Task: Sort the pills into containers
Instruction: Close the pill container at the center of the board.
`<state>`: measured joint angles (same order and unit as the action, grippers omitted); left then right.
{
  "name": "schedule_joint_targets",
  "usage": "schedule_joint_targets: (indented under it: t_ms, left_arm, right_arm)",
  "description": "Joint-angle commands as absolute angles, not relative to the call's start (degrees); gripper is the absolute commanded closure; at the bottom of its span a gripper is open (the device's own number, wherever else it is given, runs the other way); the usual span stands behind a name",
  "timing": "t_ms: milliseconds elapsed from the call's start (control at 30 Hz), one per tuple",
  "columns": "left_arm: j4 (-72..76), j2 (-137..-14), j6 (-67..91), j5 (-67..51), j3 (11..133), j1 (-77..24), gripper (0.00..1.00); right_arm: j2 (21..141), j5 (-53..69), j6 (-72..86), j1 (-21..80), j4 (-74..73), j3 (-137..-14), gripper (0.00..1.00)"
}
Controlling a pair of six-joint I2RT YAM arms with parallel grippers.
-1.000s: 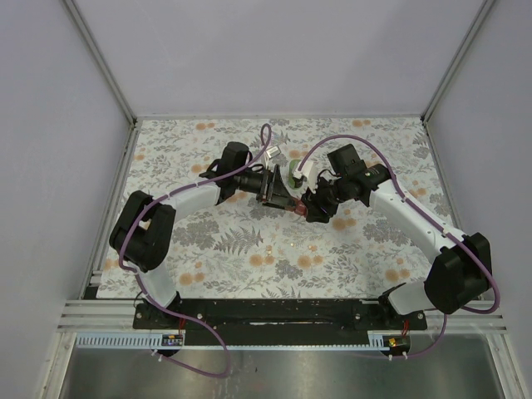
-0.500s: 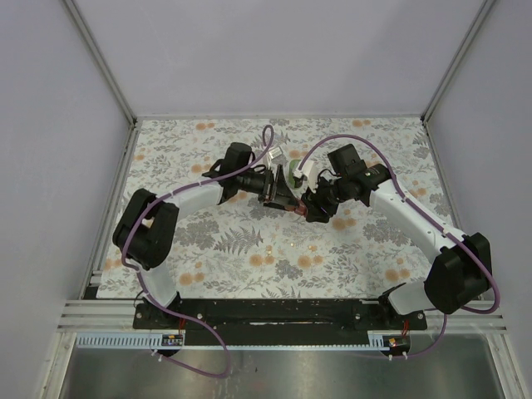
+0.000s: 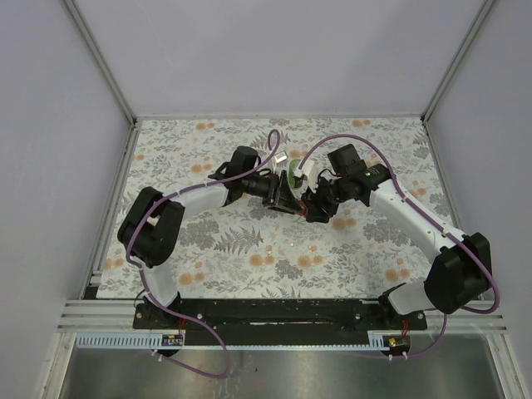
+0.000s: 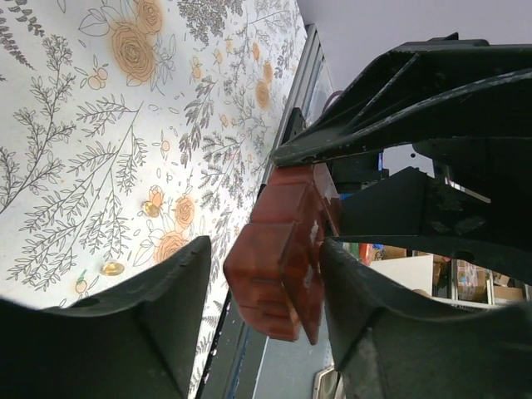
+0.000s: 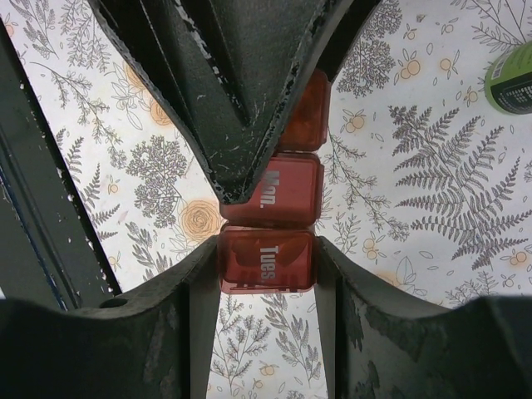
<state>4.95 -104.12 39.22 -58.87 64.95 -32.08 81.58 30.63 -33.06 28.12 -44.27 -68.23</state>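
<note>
Right claw (image 5: 266, 270): clenched on one pill box (image 5: 270, 187). Left claw (image 4: 268, 274): astride same box, grip impossible to tell. Near left claw: two pills (image 4: 112, 268). Beyond right claw: one green bottle (image 5: 517, 79).

A pale cloth (image 3: 249, 268) printed with grey ferns and orange flowers covers the table under soft, even light. Plain lavender-grey walls (image 3: 283, 50) enclose it on three sides, with slim metal posts (image 3: 99, 58) at the corners and a metal rail (image 3: 91, 314) along the near edge.
</note>
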Motion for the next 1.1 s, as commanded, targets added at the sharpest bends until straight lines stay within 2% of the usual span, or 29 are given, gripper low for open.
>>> schedule_joint_targets:
  t_ms: [0, 133, 233, 367, 567, 667, 733, 1067]
  left_arm:
    - [8.08, -103.97, 37.44, -57.74, 65.40, -32.34, 0.49]
    - [12.82, -104.68, 39.63, -60.64, 63.99, -32.34, 0.75]
    - [16.43, -105.29, 42.45, -61.96, 63.46, -32.34, 1.00]
    - [17.84, -105.47, 44.72, -62.49, 63.37, -32.43, 1.00]
    - [29.34, -106.17, 55.62, -63.28, 60.30, -32.17, 1.00]
    - [34.18, -106.52, 59.84, -63.37, 59.24, -32.08, 1.00]
    - [37.34, -106.87, 62.92, -63.46, 58.80, -31.91, 1.00]
    - [44.72, -107.14, 71.36, -63.37, 57.83, -31.73, 1.00]
  right_arm:
    - [79.80, 32.61, -32.25, 27.77, -42.63, -70.31, 1.00]
    - [79.54, 32.34, -32.17, 27.69, -42.54, -70.40, 1.00]
    - [79.45, 32.17, -32.17, 27.77, -42.71, -70.49, 1.00]
    - [79.36, 31.91, -32.17, 27.77, -42.71, -70.49, 1.00]
    - [79.28, 31.64, -32.08, 27.69, -42.37, -70.31, 0.99]
    - [78.66, 31.11, -31.55, 27.77, -40.96, -69.09, 0.87]
    - [78.31, 30.59, -31.38, 27.86, -40.35, -68.38, 0.83]
    - [78.49, 29.36, -30.06, 27.95, -38.59, -67.24, 0.69]
